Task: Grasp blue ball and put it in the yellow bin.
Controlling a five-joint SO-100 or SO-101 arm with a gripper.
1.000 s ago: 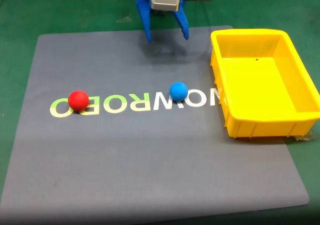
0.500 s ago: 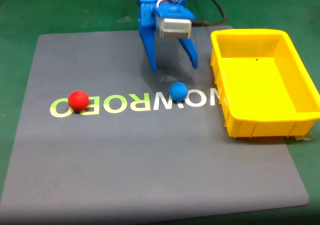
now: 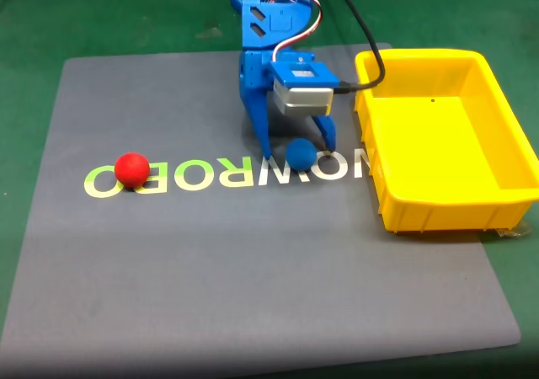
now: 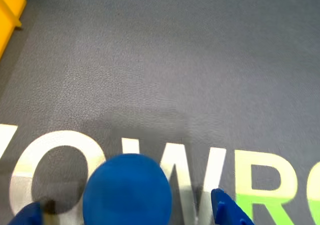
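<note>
**Blue ball bracketed, not yet gripped**

Deep blue, the blue ball (image 3: 301, 153) sits on the grey mat (image 3: 253, 295), on the lettering. Our gripper (image 3: 295, 156) straddles it, fingers spread and unclenched. Lifting remains, then carrying to the yellow bin (image 3: 505, 195) at three o'clock. We leave the red ball (image 3: 131, 169), at nine o'clock, alone.

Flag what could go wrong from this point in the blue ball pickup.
The blue ball sits loose on the mat between the open jaws of the gripper; in the wrist view it lies about midway between the fingertips, but closing may still nudge it away instead of pinching it. A smooth sphere could also squirt out on closing. The yellow bin stands close beside the gripper, so a low carry might clip its rim.
</note>
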